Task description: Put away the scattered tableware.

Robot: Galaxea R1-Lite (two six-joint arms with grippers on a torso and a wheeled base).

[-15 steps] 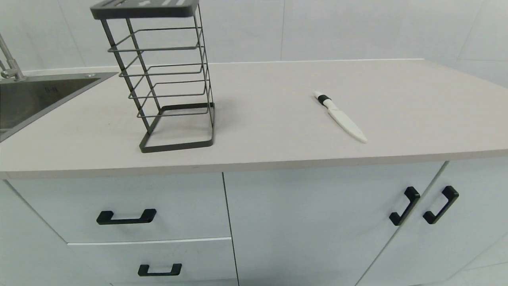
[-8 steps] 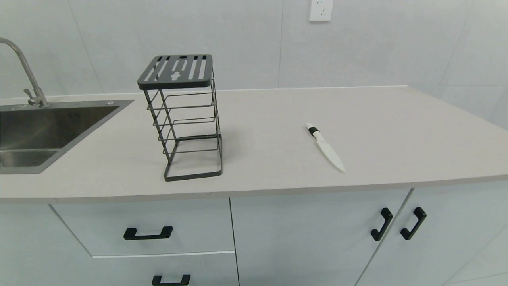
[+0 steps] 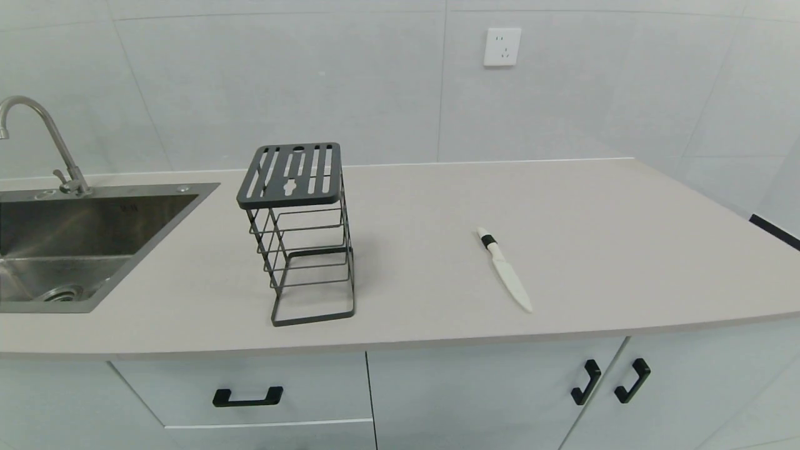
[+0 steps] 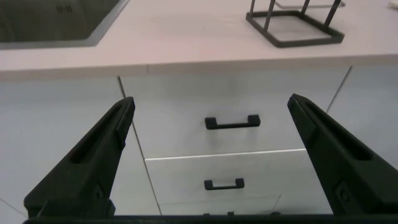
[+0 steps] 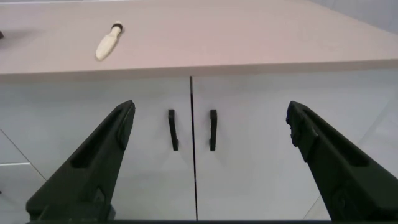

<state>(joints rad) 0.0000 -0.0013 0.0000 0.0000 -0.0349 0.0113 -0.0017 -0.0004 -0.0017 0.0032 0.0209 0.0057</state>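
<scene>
Head view: a black wire rack [image 3: 290,175] with a slotted top stands on the counter [image 3: 594,237], steel sink [image 3: 94,215] to its left, slim white knife [image 3: 504,269] flat, well right. Left wrist view: left gripper [image 4: 211,102], fingers spread. Right wrist view: right gripper [image 5: 210,107], fingers spread

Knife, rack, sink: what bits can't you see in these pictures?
- Rack: the left wrist view's edge cuts off everything but its base.
- Knife: too small in the head and right wrist views to tell its sharp side.
- Sink: the head view's edge cuts off its left part.
</scene>
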